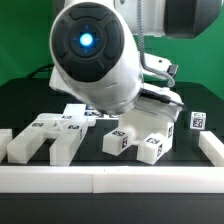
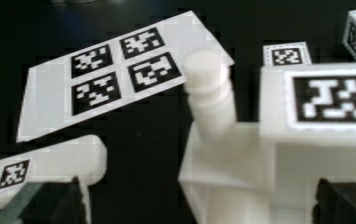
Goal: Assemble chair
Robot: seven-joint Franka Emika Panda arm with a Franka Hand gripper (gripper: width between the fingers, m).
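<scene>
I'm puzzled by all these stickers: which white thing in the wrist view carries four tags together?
The marker board, the thin flat one; the chair pieces show one tag per face.

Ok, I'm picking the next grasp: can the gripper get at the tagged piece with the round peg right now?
Likely yes: in the wrist view the gripper hangs open over the pegged piece, nothing lying on it. A second tagged piece sits close beside, apart.

Robotics lab, green backdrop (image 1: pixel 20 40), black table (image 1: pixel 22 104), tag-covered marker board (image 2: pixel 130 70)
</scene>
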